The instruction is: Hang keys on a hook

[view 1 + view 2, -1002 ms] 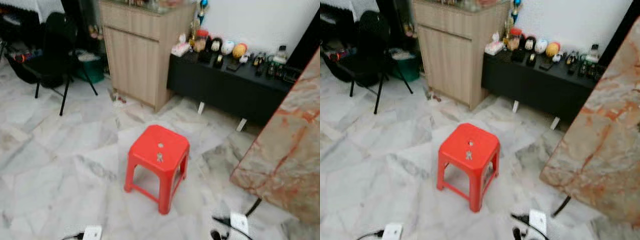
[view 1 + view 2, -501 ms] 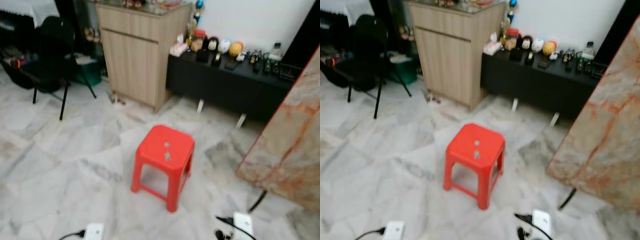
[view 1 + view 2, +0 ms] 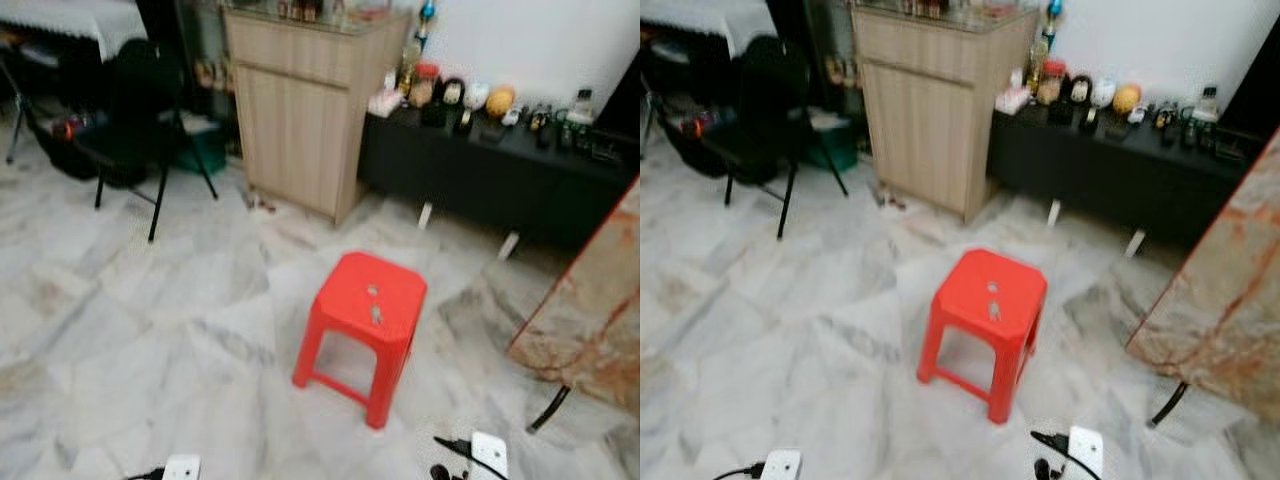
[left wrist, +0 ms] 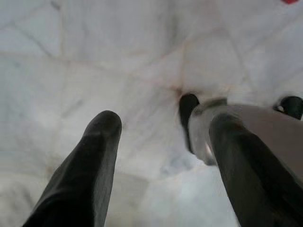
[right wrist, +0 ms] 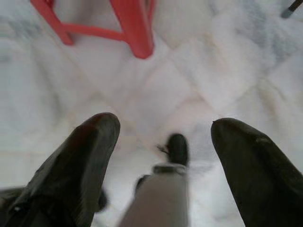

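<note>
A: Nearest, what do the wrist views add?
B: Left gripper (image 4: 161, 137) and right gripper (image 5: 163, 127), fingers spread wide, empty, hanging over the marble floor (image 3: 120, 340); the right one looks onto the stool's legs.
A: And the head views?
B: The keys (image 3: 375, 314) lie on the red stool (image 3: 362, 330). Beyond stand a wooden cabinet (image 3: 305, 110), a black chair (image 3: 140, 110) and a low black bench (image 3: 500, 180) bearing trinkets.

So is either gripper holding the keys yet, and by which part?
No. The left gripper and right gripper hang open over bare marble floor. The small metal keys lie on the red plastic stool, untouched.
</note>
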Controlling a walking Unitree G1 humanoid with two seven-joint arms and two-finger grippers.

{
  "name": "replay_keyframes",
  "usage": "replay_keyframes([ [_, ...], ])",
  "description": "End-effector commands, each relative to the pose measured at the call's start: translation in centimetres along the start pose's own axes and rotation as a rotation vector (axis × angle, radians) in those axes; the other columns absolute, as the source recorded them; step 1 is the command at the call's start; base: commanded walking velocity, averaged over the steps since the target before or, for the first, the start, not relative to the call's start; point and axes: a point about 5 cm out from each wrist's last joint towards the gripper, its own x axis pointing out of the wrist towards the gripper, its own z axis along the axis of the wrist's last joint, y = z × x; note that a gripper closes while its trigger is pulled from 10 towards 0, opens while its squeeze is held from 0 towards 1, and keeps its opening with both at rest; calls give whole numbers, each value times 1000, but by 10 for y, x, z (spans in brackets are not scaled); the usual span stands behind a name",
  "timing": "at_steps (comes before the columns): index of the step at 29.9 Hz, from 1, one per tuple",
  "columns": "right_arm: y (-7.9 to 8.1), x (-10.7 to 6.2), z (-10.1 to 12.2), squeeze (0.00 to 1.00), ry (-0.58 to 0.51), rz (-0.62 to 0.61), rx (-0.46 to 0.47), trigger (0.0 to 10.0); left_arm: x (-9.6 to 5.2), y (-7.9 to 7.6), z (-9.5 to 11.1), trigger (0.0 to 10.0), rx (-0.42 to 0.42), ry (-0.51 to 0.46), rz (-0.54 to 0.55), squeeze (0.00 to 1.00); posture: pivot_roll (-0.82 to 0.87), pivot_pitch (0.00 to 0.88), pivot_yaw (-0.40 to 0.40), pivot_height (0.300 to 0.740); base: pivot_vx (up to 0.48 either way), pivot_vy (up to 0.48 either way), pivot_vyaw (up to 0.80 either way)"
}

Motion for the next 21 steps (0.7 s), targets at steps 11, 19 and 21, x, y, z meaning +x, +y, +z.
replay_keyframes([
  [11,-12,-2,0,0,-11,-31,8,10000,1,-3,5,10000,-13,-14,-20,0,30,0,-62,740,0,340,-497],
  [19,-12,-2,0,0,-15,-32,21,10000,1,-3,4,10000,-14,-12,-18,0,37,0,-64,740,0,288,0],
  [21,-12,-2,0,0,-18,-30,24,10000,1,-2,3,10000,4,-1,-15,0,37,0,-64,740,0,0,0],
])
